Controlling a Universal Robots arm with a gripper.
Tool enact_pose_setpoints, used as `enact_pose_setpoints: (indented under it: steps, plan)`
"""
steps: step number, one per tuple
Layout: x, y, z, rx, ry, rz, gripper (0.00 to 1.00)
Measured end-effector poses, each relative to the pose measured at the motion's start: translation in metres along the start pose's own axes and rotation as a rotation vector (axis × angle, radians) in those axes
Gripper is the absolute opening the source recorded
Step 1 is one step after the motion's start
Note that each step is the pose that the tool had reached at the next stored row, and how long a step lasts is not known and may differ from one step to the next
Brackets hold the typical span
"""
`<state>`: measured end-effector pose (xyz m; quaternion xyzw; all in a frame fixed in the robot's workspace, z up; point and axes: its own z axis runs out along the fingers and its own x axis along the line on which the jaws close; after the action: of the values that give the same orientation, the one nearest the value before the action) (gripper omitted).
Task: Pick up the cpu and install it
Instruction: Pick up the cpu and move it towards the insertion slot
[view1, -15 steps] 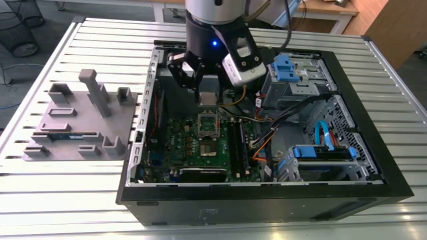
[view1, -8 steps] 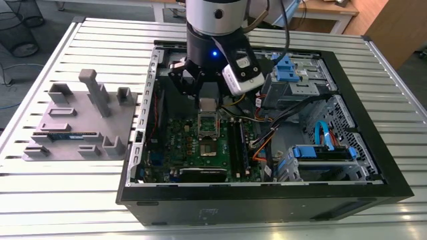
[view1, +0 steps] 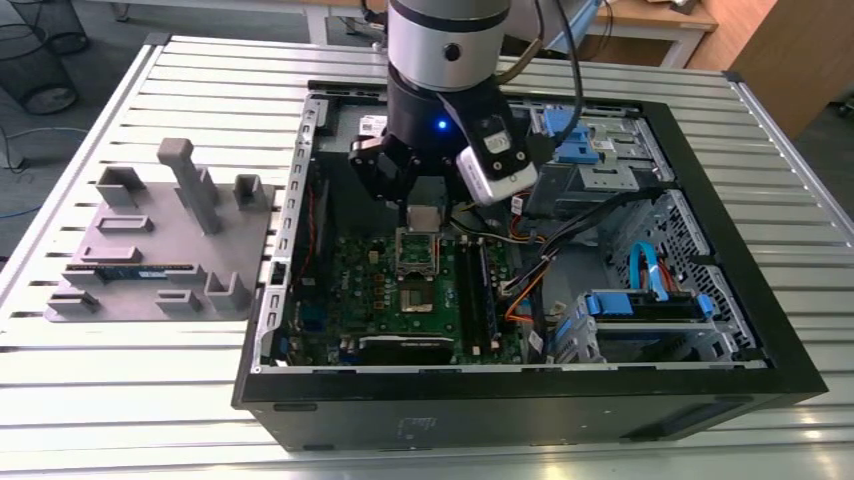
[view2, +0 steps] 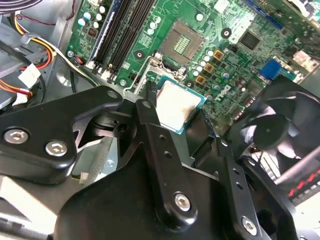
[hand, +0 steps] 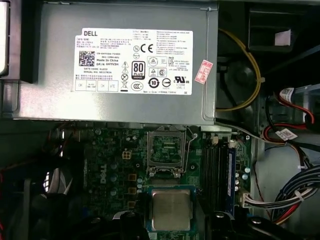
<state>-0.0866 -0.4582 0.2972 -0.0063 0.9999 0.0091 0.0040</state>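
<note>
Black claw (view2: 179, 114) clamped on small silvery square cpu (hand: 171, 210), near open metal-framed socket (hand: 167, 150). Risk: tilted or misaligned seating could bend the contacts.

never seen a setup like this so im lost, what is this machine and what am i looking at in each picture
It is a robot arm with a gripper reaching into an open computer case on a slatted table. The exterior view is from a camera off the arm. Both wrist views ride on the arm and look at the green motherboard. The gripper holds the cpu, a small silvery square, over the board near the open socket. A grey parts holder sits at the exterior view's left.
</note>
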Motion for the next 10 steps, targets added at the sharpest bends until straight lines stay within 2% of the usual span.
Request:
enact_pose_setpoints:
  steps: [3,10]
  plan:
    - [-0.0007,-0.0001,0.0055,-0.0001,0.0024,0.0,0.47]
    - [-0.0007,-0.0003,0.0136,0.0,0.0026,0.0,0.47]
